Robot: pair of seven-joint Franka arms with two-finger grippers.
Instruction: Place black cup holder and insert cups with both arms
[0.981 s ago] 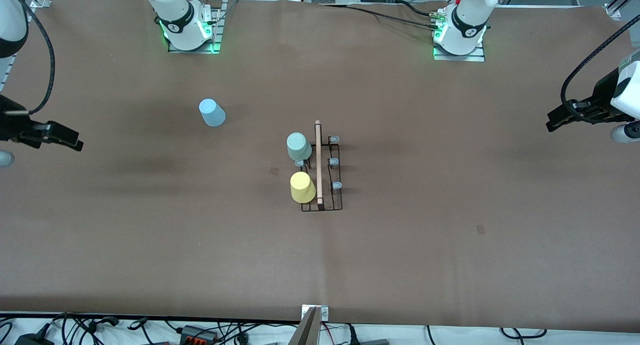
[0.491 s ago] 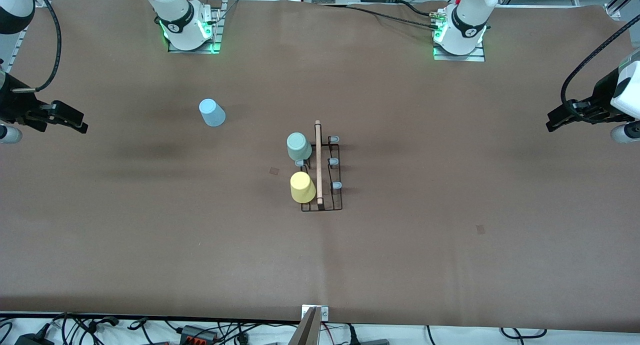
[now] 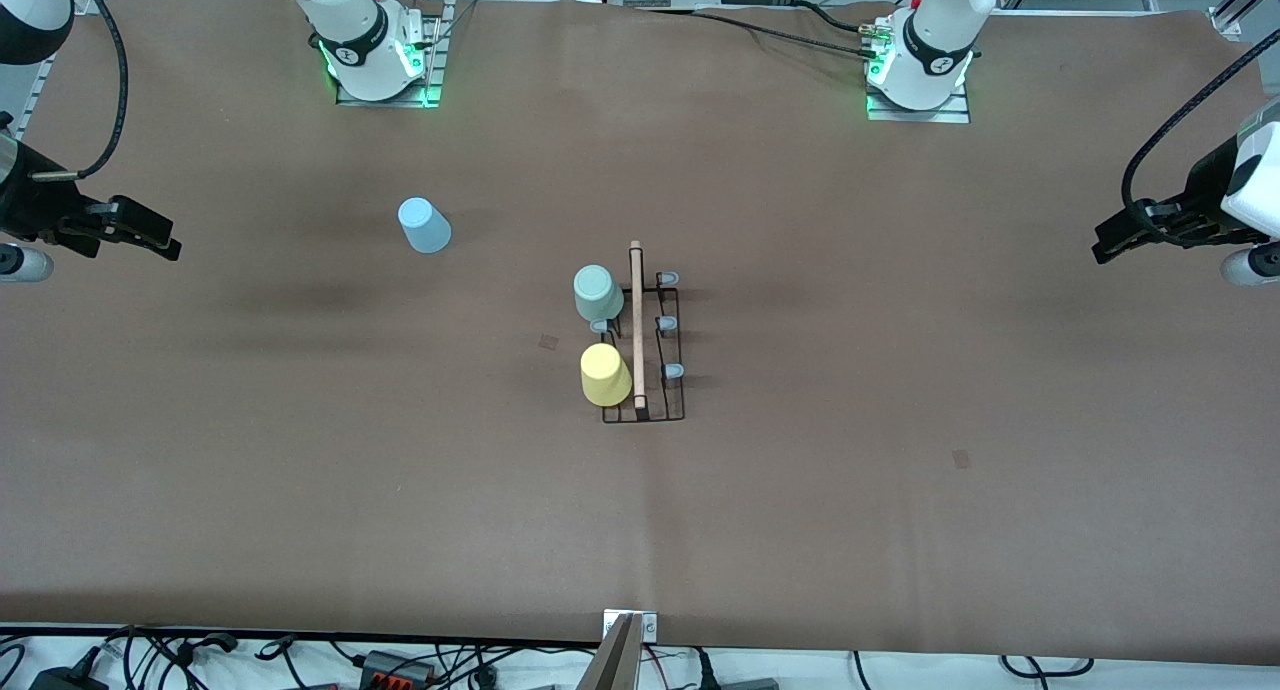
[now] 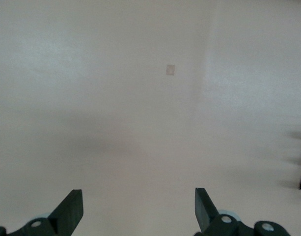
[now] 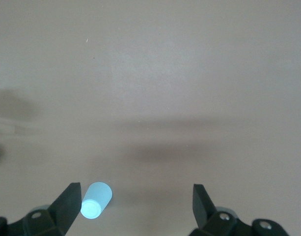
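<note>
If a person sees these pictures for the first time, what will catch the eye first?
The black rack in the middle of the table, with a green cup and a yellow cup upside down on its pegs; the yellow one is nearer the front camera. A blue cup stands alone on the table toward the right arm's end. The left gripper and right gripper hang open over the table's two ends, holding nothing.

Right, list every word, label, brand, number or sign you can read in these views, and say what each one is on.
No text can be read in any view.
Right arm's base: a round dark emblem, too small to read.
Left arm's base: the same kind of emblem, too small to read.
Black cup holder, green cup, yellow cup, light blue cup: no markings show.
</note>
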